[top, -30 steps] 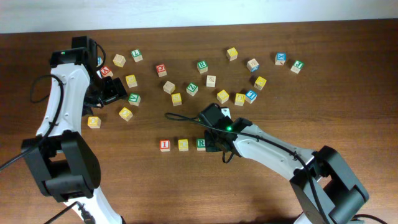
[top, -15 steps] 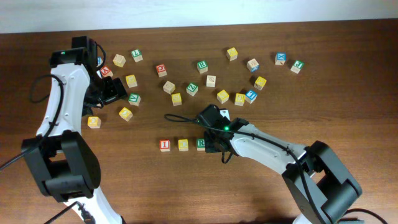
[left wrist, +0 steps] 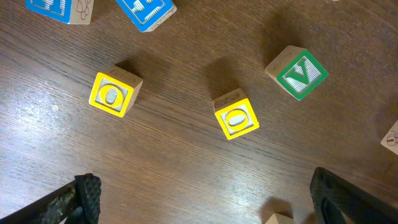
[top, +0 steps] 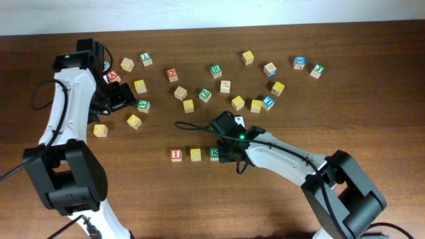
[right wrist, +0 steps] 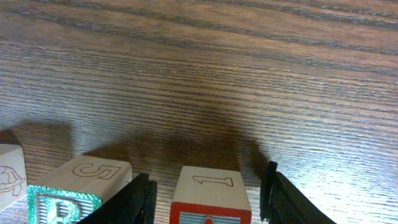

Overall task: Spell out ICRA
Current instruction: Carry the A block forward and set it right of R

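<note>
Right gripper [top: 230,152] at the end of the block row, lower centre of the table [top: 133,186].

From overhead the row reads red I block [top: 175,155], a yellow block [top: 195,155] whose letter is too small to read, then green R block [top: 214,154]. The next place is hidden under the gripper. Its wrist view shows a red-edged block [right wrist: 210,190] between slightly parted fingers, with a thin gap each side. The block's lettered face is cut off at the bottom edge. The left gripper [left wrist: 208,202] is spread wide and holds nothing, at the upper left over two yellow O blocks [left wrist: 115,94] and a green V block [left wrist: 297,73]. Blue blocks [left wrist: 144,7] are cropped at the top.
</note>
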Robot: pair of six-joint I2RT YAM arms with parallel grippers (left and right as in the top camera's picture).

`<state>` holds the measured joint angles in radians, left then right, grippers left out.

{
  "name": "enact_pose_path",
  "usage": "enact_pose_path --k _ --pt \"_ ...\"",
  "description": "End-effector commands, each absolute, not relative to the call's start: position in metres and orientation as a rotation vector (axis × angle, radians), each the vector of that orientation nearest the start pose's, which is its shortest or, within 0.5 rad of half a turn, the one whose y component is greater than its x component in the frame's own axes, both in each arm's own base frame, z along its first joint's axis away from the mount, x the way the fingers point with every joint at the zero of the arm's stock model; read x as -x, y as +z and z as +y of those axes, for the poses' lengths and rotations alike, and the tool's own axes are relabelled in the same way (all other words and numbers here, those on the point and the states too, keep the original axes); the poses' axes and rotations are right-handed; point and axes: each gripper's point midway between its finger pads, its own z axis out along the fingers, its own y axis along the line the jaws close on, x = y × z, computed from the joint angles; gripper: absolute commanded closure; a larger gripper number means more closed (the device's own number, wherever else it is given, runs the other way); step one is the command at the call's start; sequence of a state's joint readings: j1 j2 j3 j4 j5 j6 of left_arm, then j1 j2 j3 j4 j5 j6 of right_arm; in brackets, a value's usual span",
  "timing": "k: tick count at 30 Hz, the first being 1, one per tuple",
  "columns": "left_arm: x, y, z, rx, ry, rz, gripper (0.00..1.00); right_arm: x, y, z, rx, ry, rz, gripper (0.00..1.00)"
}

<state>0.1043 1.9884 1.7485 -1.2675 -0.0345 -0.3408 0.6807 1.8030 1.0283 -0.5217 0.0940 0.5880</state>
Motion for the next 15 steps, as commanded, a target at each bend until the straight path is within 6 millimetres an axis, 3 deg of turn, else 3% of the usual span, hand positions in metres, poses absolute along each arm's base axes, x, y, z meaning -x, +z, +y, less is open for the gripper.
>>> enact_pose_path --k 1,5,10,14,15 --pt "-0.392 0.107 0.049 0.706 0.053 2.996 0.01 -0.299 0.014 0.220 0.140 0.116 2.838 0.50" --pt "-0.392 0.107 0.049 0.706 0.053 2.996 0.01 -0.303 0.029 0.220 0.160 0.096 2.830 0.48" --pt "-0.392 0.107 0.049 0.706 0.053 2.996 0.01 -0.312 0.065 0.220 0.175 0.097 2.815 0.47" --pt "-0.392 0.107 0.049 0.706 0.053 2.996 0.01 -0.314 0.120 0.220 0.166 0.117 2.786 0.47" --pt "-0.392 0.107 0.049 0.706 0.053 2.996 0.01 -0.313 0.143 0.215 0.149 0.126 2.774 0.48"
